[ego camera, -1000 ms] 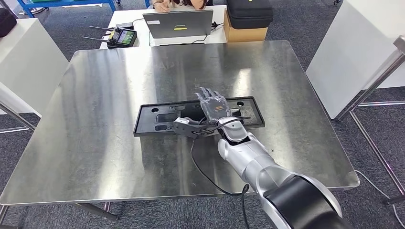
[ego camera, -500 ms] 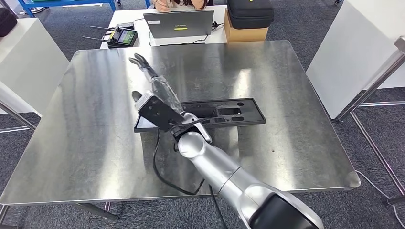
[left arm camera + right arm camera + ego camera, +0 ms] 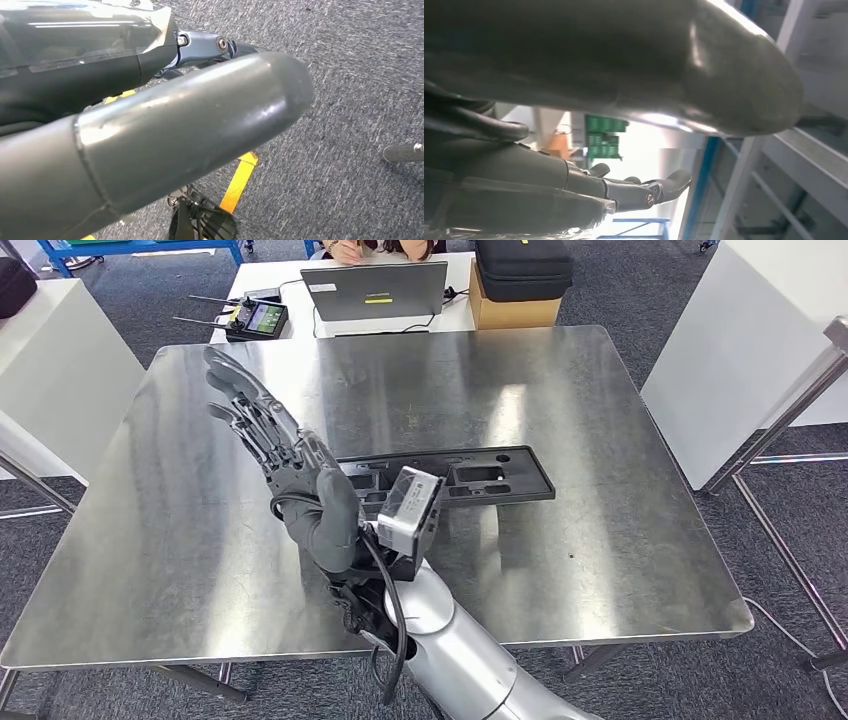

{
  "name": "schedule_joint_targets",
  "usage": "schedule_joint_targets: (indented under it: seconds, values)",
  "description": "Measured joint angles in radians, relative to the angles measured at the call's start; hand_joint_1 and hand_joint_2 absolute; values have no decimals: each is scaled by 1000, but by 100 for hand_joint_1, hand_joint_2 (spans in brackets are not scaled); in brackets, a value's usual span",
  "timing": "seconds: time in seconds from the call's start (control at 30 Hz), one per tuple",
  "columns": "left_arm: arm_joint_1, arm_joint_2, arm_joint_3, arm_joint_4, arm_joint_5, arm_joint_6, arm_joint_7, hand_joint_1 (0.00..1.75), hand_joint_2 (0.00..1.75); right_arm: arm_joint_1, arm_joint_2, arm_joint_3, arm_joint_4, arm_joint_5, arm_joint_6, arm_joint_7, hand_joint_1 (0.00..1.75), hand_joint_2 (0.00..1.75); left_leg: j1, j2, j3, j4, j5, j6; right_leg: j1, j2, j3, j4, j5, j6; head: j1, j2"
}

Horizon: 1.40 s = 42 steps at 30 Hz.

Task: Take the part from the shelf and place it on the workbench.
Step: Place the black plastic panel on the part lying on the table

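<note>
While the brushed steel workbench (image 3: 190,540) is throwing back soft streaks of light, the right hand (image 3: 290,475) is standing over its left half, dark fingers (image 3: 235,400) stretched out straight and apart, holding nothing, with the thick matte grey thumb (image 3: 330,520) curving down toward the wrist and a small boxy silver camera (image 3: 408,505) clamped beside it. Just to the right, the part (image 3: 480,480), a long flat black plastic panel with rectangular cut-outs and moulded recesses, is lying flat near the middle of the workbench, its left end hidden behind the hand. Half a second ago the hand was turned edge-on with the camera's dark back facing up; now it is rolled over and sitting higher and further left, while the part is lying where it was. Seen from its own wrist, the left hand (image 3: 150,135) is hanging over grey carpet (image 3: 360,80), a smooth grey thumb in front; how far it is open I cannot tell.
</note>
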Motion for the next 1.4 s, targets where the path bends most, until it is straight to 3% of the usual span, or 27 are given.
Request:
schedule_joint_targets:
  seconds: [0.6, 0.7, 0.8, 0.97, 1.1, 1.2, 1.27, 1.33, 1.4]
  values:
    - [0, -14, 16, 0, -2, -3, -3, 0, 0, 46, -1, -16, -94, -4, 8, -1, 0, 0, 0, 0, 1, 0, 0, 0, 0, 0, -1, 0, 0, 0, 0, 0]
    - [6, -15, 2, -1, -56, -97, -60, 0, 0, 137, -51, -50, -204, -25, 40, -56, 0, 0, 0, -5, 4, 0, -1, 2, 3, -6, 3, -3, -3, 2, -3, 0]
    - [21, -13, -17, -2, -91, -178, -114, 0, 0, 274, -133, -162, -384, -83, 159, -62, 0, 0, -1, -6, 4, 0, -5, 4, 4, -8, 10, -4, -5, 6, -4, 0]
    - [24, 0, -28, -6, -113, -249, -126, 0, 0, 367, -165, -301, -481, -70, 245, -60, 0, 0, -1, -1, 10, 2, -10, 7, 1, -3, 12, -7, -5, 7, -5, 0]
    - [24, 16, -47, -8, -138, -276, -120, 0, 0, 445, -180, -376, -513, -45, 282, -102, 0, 0, -2, -1, 5, 14, -16, 24, -12, -2, 15, -13, -1, 14, -6, 0]
    - [23, 24, -56, -9, -143, -281, -118, 0, 0, 484, -184, -405, -535, -39, 296, -112, 0, 0, -2, 4, 22, -24, 7, 49, -5, -4, 20, -21, 2, 24, -5, 0]
    - [22, 24, -61, -10, -143, -282, -118, 0, 0, 496, -189, -419, -545, -37, 300, -114, 0, 0, 3, 9, 41, -58, 31, 63, 0, -8, -5, 38, -32, 17, -2, 0]
    - [22, 24, -62, -10, -141, -283, -118, 0, 0, 514, -196, -430, -548, -32, 313, -116, 0, 0, 1, 12, 43, -64, 36, 67, -2, -9, -61, 162, -85, 9, -1, 0]
    - [23, 24, -62, -10, -137, -283, -118, 0, 0, 538, -202, -439, -552, -23, 335, -122, 0, 0, 2, 13, 42, -62, 35, 65, -6, -9, -88, 223, -101, 20, -1, 0]
